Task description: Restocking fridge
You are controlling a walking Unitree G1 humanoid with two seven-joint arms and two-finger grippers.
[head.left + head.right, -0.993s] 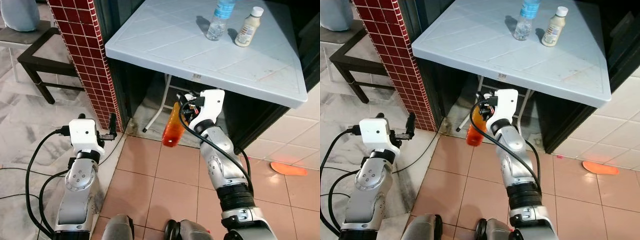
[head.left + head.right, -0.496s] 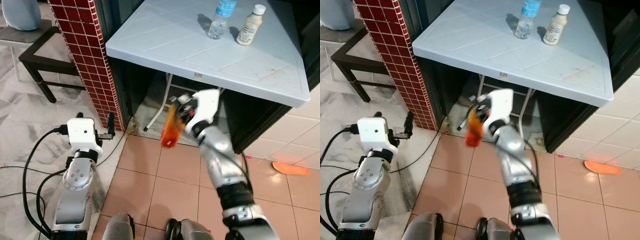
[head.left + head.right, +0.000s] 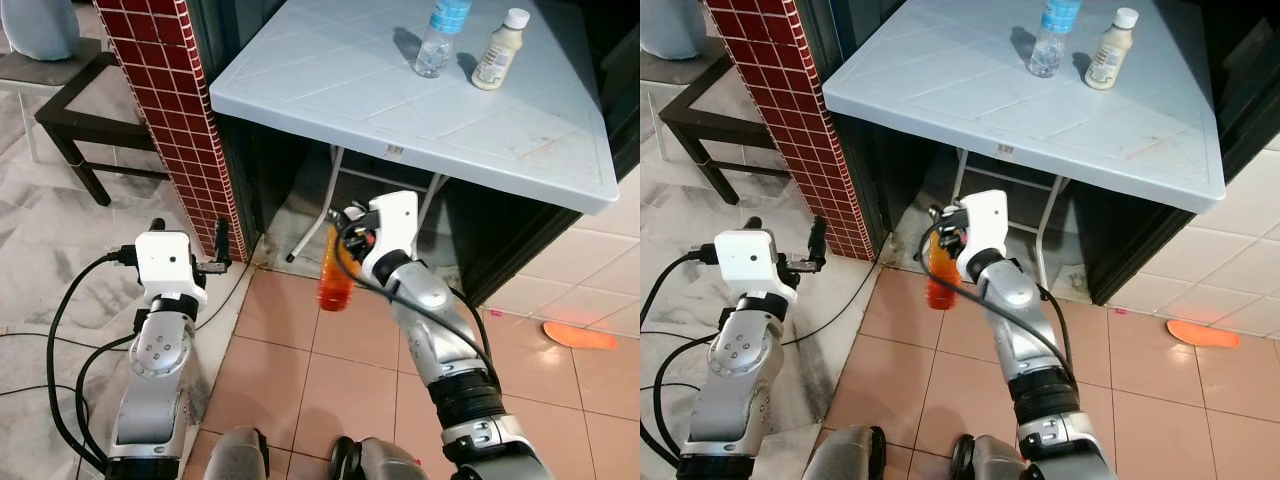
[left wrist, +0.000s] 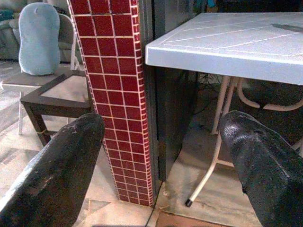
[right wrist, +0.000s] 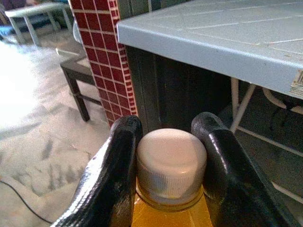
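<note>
The right gripper [image 5: 168,156] has its two black fingers pinched tight on the white-capped neck of an orange drink bottle [image 3: 335,272], which hangs near the centre of the left eye view, below the front edge of the white table [image 3: 330,85] and over the tiled floor. Compared with a second ago the right arm has swung toward the left of the frame — the bottle has drifted that way and now hangs nearer upright, its base closer to the red tiled pillar [image 3: 175,110]. The grip looks unchanged through the swing, the cap seated squarely between the finger pads in the right wrist view.

That suggests a carrying step: the bottle is already off the table and being brought round, probably toward a fridge that is not in sight here.

The left gripper [image 4: 165,156] is spread wide with nothing between its fingers, held low at the left of the frame and pointing at the pillar.

At the upper right, a clear water bottle [image 3: 441,40] and a cream-coloured bottle [image 3: 496,52] stand on the table — likely next to be stocked.
</note>
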